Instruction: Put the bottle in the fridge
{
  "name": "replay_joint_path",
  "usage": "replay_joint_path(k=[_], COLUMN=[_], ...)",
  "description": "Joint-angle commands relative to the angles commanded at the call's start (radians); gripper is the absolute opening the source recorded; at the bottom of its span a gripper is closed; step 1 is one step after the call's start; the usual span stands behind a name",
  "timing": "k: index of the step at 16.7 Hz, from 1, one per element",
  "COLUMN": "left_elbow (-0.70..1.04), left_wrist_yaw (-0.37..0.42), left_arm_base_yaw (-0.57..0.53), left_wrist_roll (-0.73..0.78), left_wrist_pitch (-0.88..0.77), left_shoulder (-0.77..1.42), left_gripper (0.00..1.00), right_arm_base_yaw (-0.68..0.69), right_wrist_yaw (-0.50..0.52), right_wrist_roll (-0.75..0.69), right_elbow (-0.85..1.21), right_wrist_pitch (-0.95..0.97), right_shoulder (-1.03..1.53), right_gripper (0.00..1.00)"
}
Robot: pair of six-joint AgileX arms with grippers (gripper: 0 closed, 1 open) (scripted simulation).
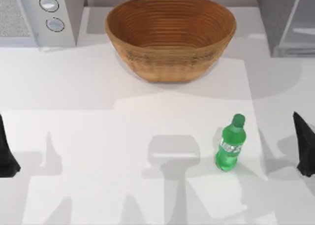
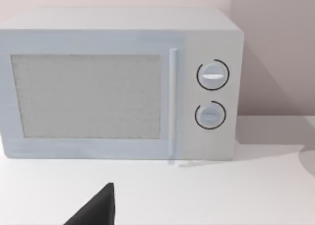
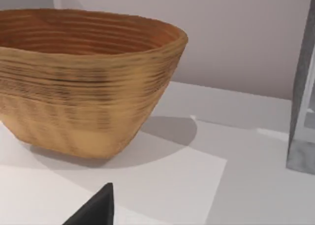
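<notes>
Top view: bottle (image 1: 230, 145), green plastic with screw cap, standing upright on the counter (image 1: 98, 151) at four o'clock from centre. Fridge (image 1: 288, 20) at one o'clock; basket (image 1: 170, 35) at twelve; microwave (image 1: 34, 16) at eleven. Judged light, fairly stiff, smooth and likely slippery; best taken across the labelled body, below the neck. Right hand (image 1: 304, 145) at three o'clock, near the bottle, left hand (image 1: 6, 151) at nine: cannot tell whether either is released or clenched.

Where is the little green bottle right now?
In the top view the bottle stands upright on the table's right half, in front of the basket and beside the right gripper at the right edge.
</notes>
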Motion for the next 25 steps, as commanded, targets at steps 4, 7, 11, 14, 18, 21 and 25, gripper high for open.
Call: replay_joint_path(k=[4, 7, 11, 14, 18, 21, 25], left_elbow=[0.0, 0.0, 0.0, 0.0, 0.0, 0.0, 0.0], left_wrist_yaw=[0.0, 0.0, 0.0, 0.0, 0.0, 0.0, 0.0], left_arm_base_yaw=[0.0, 0.0, 0.0, 0.0, 0.0, 0.0, 0.0], left_wrist_roll=[0.0, 0.0, 0.0, 0.0, 0.0, 0.0, 0.0], left_wrist_pitch=[0.0, 0.0, 0.0, 0.0, 0.0, 0.0, 0.0], left_shoulder=[0.0, 0.0, 0.0, 0.0, 0.0, 0.0, 0.0], left_gripper=[1.0, 1.0, 1.0, 1.0, 1.0, 1.0, 1.0], right_arm_base_yaw=[0.062, 0.105, 0.154, 0.18, 0.198, 0.198, 0.191], right_wrist_yaw=[-0.063, -0.105, -0.153, -0.179, -0.196, -0.197, -0.193], right_wrist_roll=[-0.011, -0.023, -0.037, -0.044, -0.049, -0.049, -0.05], right_elbow=[-0.003, -0.008, -0.016, -0.021, -0.024, -0.024, -0.018], right_wrist_pitch=[0.311, 0.521, 0.752, 0.876, 0.958, 0.961, 0.942], right_shoulder=[0.339, 0.575, 0.841, 0.983, 1.076, 1.079, 1.132], right_gripper=[1.0, 1.0, 1.0, 1.0, 1.0, 1.0, 1.0])
